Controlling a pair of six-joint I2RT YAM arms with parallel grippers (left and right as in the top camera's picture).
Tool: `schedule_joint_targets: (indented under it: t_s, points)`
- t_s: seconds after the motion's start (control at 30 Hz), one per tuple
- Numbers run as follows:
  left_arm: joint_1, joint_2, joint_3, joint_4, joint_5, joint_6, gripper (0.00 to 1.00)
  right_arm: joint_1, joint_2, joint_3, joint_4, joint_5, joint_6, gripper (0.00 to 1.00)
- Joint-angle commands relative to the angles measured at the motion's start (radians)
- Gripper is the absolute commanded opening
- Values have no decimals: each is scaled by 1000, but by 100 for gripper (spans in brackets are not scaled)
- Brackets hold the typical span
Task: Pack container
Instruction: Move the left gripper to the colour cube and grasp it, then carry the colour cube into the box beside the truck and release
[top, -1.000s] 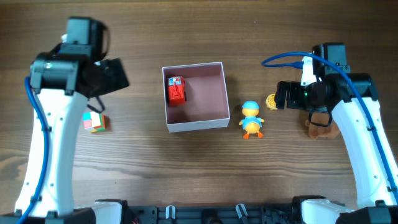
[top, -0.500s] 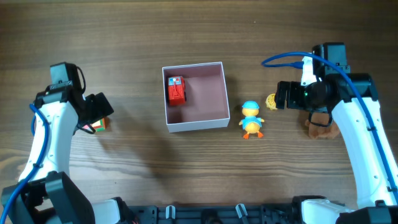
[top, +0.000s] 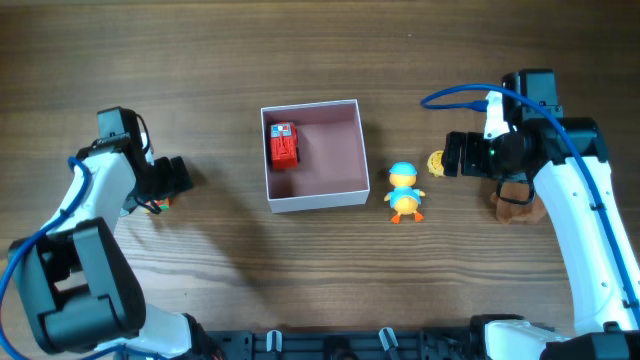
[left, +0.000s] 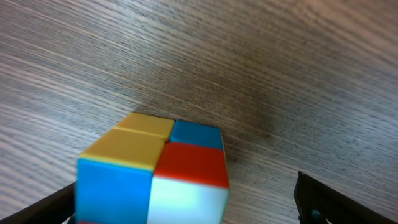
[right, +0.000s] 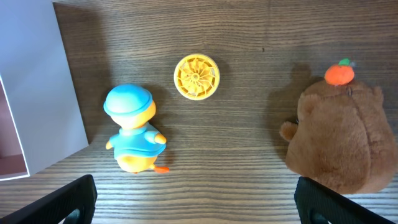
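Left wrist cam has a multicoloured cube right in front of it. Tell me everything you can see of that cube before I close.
The multicoloured plastic puzzle cube looks like a two-by-two twist puzzle with smooth, glossy tiles. Its top shows two yellow tiles, one blue and one red; its near side shows blue and white. It sits flat on the wooden table, between the open fingers of the left gripper, much nearer one finger; whether they touch cannot be told. Overhead, the gripper hides most of it.
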Motion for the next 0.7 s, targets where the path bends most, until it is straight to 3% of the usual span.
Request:
schedule_joint_targets:
  t_s: [0.0,0.07,0.13,0.23,0.47,0.6,0.67]
  points:
    - [6,15,-6,4,20,31,99,5,4,23,-3,21,18,100]
    - [6,15,-6,4,20,31,97,5,4,23,-3,21,18,100]
    - [6,15,-6,2,21,30,82,5,4,23,-3,21,18,100]
    - [6,15,-6,0,24,26,71,5,4,23,-3,21,18,100]
    - [6,15,-6,0,24,26,60,5,4,23,-4,21,18,100]
    - [6,14,-6,1,24,26,41,5,4,23,-3,21,18,100]
    - [5,10,0,-1,24,11,23,5,4,23,-3,21,18,100]
